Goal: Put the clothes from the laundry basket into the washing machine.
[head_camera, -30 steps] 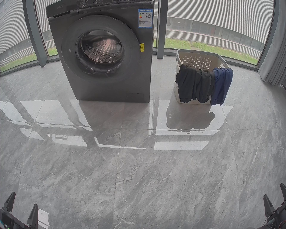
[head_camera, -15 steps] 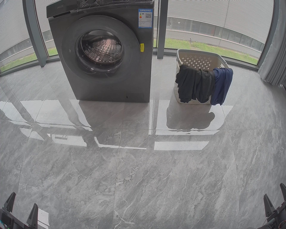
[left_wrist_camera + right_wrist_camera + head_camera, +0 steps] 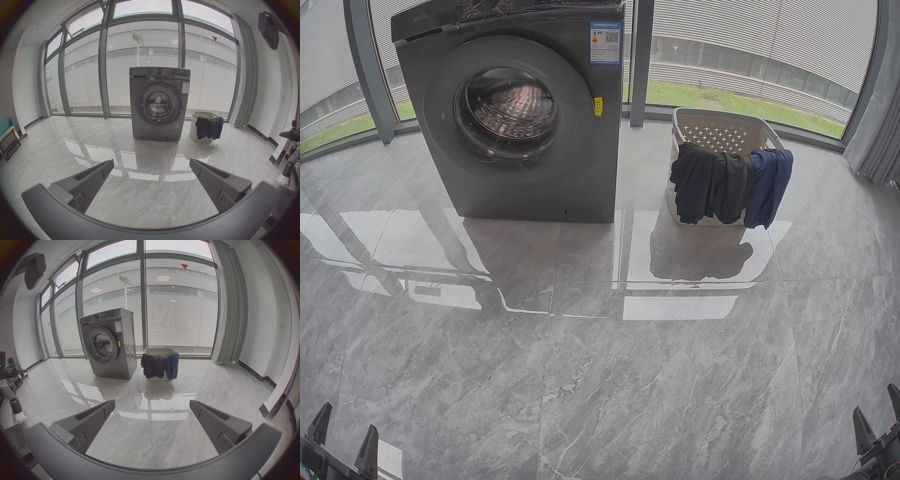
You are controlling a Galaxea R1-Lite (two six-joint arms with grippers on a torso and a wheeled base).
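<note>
Change: the head camera has shifted since the earlier pictures, so washer and basket sit a little lower and larger in its view; nothing on the floor has changed place relative to anything else, and both grippers keep their corners.
Left gripper (image 3: 345, 431): low at the near left edge of the head view, fingers spread wide apart, nothing between them; its wrist view (image 3: 150, 162) shows bare floor in the gap.
Right gripper (image 3: 875, 406): low at the near right edge, fingers likewise parted and holding nothing (image 3: 151, 403).
Floor (image 3: 600, 375): glossy grey marbled tiles, with bright window reflections between the grippers and the machine.
Washing machine (image 3: 512, 119): dark grey front-loader, far left of centre, well apart from both grippers; its round door faces the robot and lies flush with the front, the drum showing through the glass.
Laundry basket (image 3: 719, 128): pale plastic with star-shaped holes, standing on the floor just to the right of the machine.
Black garment (image 3: 709, 184): draped over the basket's front rim, hanging down its outer wall.
Blue garment (image 3: 769, 187): hanging over the same rim, touching the black one on its right.
Windows (image 3: 737, 50): tall panes behind both.
Curtain (image 3: 878, 125): grey, at the far right.
</note>
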